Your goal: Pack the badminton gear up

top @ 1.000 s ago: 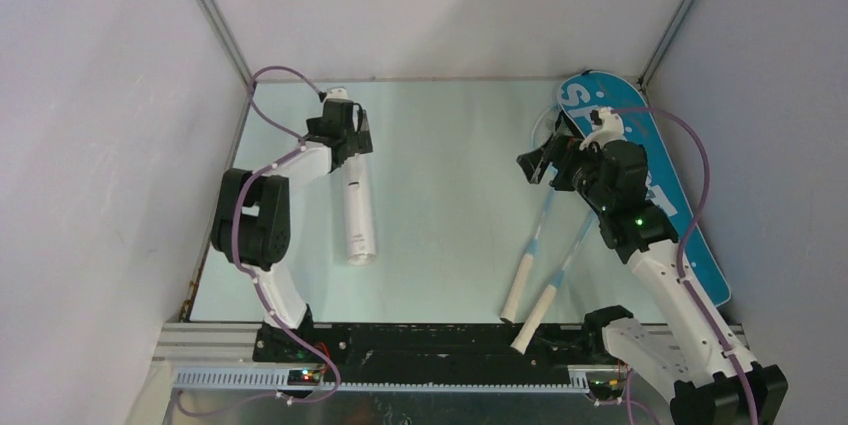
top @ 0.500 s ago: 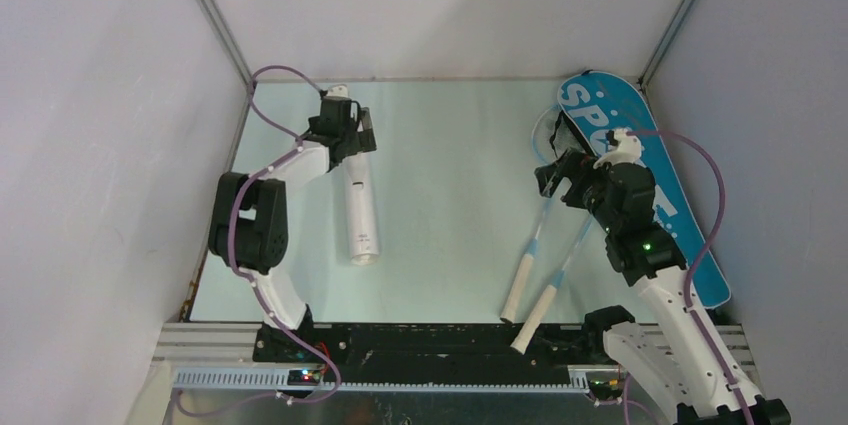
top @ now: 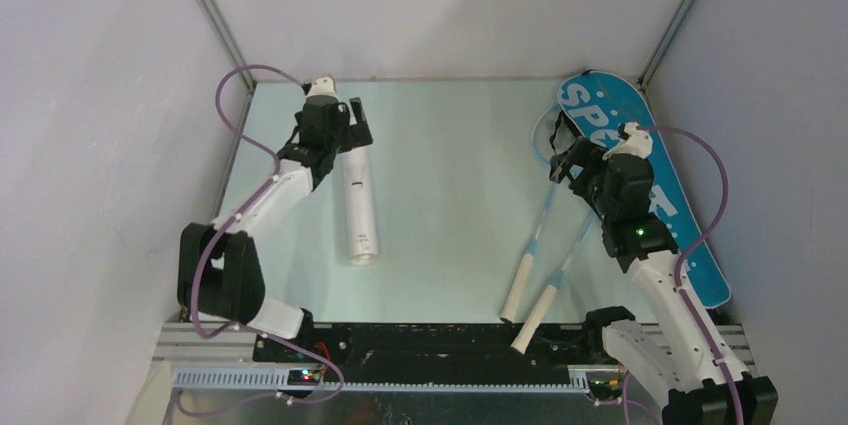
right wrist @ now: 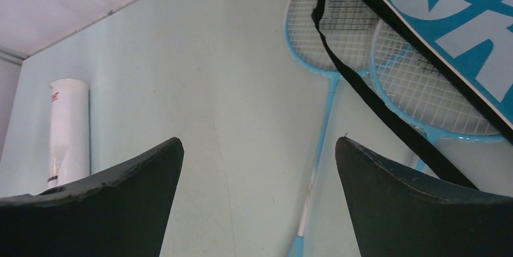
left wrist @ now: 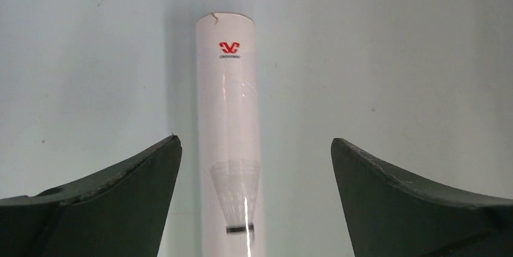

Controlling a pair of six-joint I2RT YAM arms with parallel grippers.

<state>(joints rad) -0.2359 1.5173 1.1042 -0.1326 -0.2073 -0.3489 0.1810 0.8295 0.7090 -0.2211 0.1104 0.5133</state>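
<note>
Left end effector (left wrist: 254, 143) hung over the far end of the white tube (top: 359, 207), fingers spread wide, nothing gripped. From the wrist camera the tube ran straight up between the two dark fingers, touching neither. The tube lay flat on the pale worktop (top: 450, 175) on the left side, lengthwise from far to near, with a red logo at one end. There was a shuttlecock shape further along it, printed or inside, hard to say.

Over on the right, the right end effector (right wrist: 259, 143) was just as wide apart and empty, poised above the racket shafts beside the blue bag (top: 600, 100). The two rackets (top: 522, 288) lay side by side, cream handles toward the near edge and blue-rimmed heads partly tucked under the bag's edge. The bag lay flat along the right wall. Its black strap (right wrist: 375, 100) trailed across the strings.
</note>
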